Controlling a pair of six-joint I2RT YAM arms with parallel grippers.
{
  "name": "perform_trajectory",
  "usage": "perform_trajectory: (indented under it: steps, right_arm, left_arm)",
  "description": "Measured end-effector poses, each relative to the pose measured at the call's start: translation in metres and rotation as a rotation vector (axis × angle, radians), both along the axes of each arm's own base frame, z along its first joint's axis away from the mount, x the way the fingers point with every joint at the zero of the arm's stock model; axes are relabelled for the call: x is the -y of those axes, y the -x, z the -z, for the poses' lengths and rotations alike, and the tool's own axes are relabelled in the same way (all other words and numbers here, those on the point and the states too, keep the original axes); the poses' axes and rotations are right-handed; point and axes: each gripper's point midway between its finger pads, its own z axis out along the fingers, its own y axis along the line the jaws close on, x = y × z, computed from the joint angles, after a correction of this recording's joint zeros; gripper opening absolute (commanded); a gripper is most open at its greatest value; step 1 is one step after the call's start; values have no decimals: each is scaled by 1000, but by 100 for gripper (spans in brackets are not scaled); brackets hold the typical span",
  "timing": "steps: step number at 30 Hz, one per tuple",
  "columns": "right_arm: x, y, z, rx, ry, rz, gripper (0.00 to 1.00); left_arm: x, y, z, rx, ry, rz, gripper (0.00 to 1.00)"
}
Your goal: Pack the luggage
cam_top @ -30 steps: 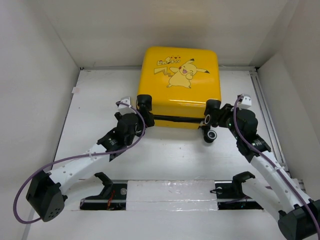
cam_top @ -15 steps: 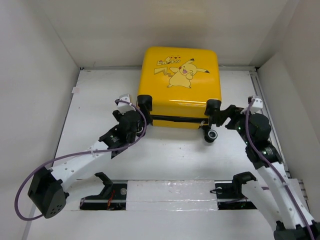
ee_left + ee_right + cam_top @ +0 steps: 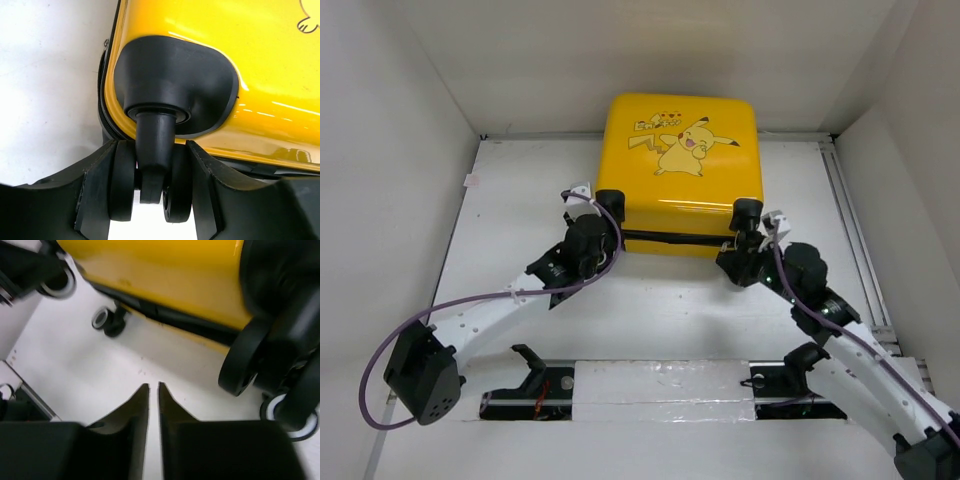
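Luggage (image 3: 680, 165) lies closed at far centre of the white desk (image 3: 660, 320), Pikachu print (image 3: 685, 145) face up, back edge near the rear wall. The top view gives layout only: one arm at each near corner.

The left wrist view adds the contact detail. The left gripper (image 3: 151, 160) has its jaws clamped on the twin black caster wheel (image 3: 122, 182), one finger on each outer face. The stem runs up between the discs into a rounded black housing (image 3: 175, 85).

The shell is glossy hard yellow plastic with glare streaks. A dark seam (image 3: 670, 238) runs along the near side.

In the right wrist view the right gripper (image 3: 153, 390) has its jaws nearly together, only a slit, nothing in it. It sits above the desk beside the near-right caster (image 3: 245, 357). That caster is blurred and partly cut off at the frame edge.
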Motion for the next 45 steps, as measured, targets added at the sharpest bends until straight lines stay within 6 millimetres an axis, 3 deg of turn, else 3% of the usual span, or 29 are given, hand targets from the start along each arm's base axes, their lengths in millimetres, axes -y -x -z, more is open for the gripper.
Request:
perform_trajectory:
  steps: [3, 5, 9, 17, 23, 30, 36, 45]
  right_arm:
    - [-8, 3, 44, -90, 24, -4, 38]
    - [-6, 0, 63, -102, 25, 40, 38]
    - [2, -13, 77, -64, -12, 150, 38]
    - [21, -48, 80, 1, -38, 383, 40]
    - [32, -65, 97, -15, 19, 486, 47]
    - [42, -77, 85, 42, 0, 582, 52]
    - [45, -91, 85, 85, -1, 629, 41]
    - [38, -107, 81, 174, 14, 613, 0]
  left_arm:
    - [1, -1, 3, -9, 1, 7, 0]
    - [2, -1, 3, -10, 6, 12, 0]
    - [4, 1, 1, -9, 22, 25, 0]
    - [13, 7, -1, -8, 87, 77, 0]
    - [24, 10, -3, -9, 132, 116, 0]
    - [26, 11, -3, -12, 157, 118, 0]
    - [25, 14, -6, -2, 195, 113, 0]
    - [22, 19, -4, -1, 193, 84, 0]
